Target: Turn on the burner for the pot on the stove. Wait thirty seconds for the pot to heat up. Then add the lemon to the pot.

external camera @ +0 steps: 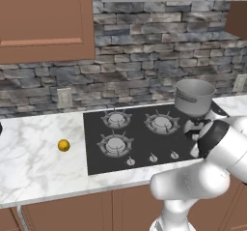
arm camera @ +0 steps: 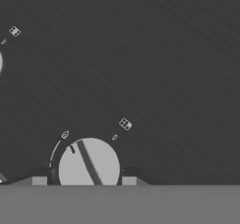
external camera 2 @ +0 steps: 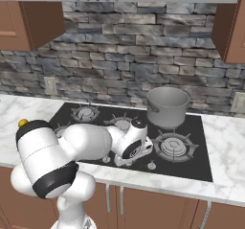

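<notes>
Left base view. Flat black glass stove [external camera: 144,150], set into a white grey-veined marble counter [external camera: 34,162]; round silver gas burners under star-shaped grates; a row of small silver knobs along the front edge. Plain grey metal cylindrical pot [external camera: 194,97], straight-sided and open-topped, standing upright on the rear right burner. Small round yellow-orange lemon [external camera: 63,145], lying on the marble left of the stove, well apart from the pot. White glossy arm with dark joints, rising at lower right and covering the stove's right front corner. Rough grey stone backsplash [external camera: 144,65] with a pale wall socket; brown wooden cabinets above and below.

Right base view. Same pot [external camera 2: 168,106] at the rear of the stove [external camera 2: 201,161], with a vacant burner before it. Lemon [external camera 2: 22,123] partly hidden behind the arm's rounded white shoulder. Gripper [external camera 2: 125,161] lowered to the stove's front edge, among the knobs. Grey range hood overhead.

Hand view. Round silver knob [arm camera: 89,166] with a dark diagonal slot, seated on matte black glass, ringed by small white printed marks. Two pale grey finger tips, one at each side of the knob, clamped on it.
</notes>
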You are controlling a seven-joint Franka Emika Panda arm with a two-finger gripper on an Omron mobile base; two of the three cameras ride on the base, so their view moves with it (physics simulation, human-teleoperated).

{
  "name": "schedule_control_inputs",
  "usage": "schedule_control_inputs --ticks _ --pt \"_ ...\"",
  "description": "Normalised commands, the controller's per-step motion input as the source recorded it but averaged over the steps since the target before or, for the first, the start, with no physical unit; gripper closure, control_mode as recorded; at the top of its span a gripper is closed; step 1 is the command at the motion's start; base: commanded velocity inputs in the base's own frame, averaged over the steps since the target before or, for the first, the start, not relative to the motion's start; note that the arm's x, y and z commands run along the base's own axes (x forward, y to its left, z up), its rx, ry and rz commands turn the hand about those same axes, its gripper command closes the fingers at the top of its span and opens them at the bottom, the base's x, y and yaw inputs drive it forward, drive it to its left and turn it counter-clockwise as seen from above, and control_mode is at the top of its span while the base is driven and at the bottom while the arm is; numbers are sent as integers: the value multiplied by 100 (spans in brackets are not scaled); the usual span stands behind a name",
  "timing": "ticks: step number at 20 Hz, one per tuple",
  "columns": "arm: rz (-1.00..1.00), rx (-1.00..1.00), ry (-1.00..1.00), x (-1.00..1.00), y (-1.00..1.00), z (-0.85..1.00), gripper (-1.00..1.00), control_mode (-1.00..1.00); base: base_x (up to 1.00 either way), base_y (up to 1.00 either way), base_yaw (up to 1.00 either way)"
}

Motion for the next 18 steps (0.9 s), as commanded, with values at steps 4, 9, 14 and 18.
schedule_control_inputs --ticks 4,9,14,18 --pt "52 0 0 0 -15 -17 100 -100 0 0 0" --pt "20 0 0 0 3 10 -100 -100 0 0 0" --pt "3 0 -7 -14 0 100 -100 -100 0 0 0" --pt "2 0 0 -5 6 100 -100 -100 0 0 0"
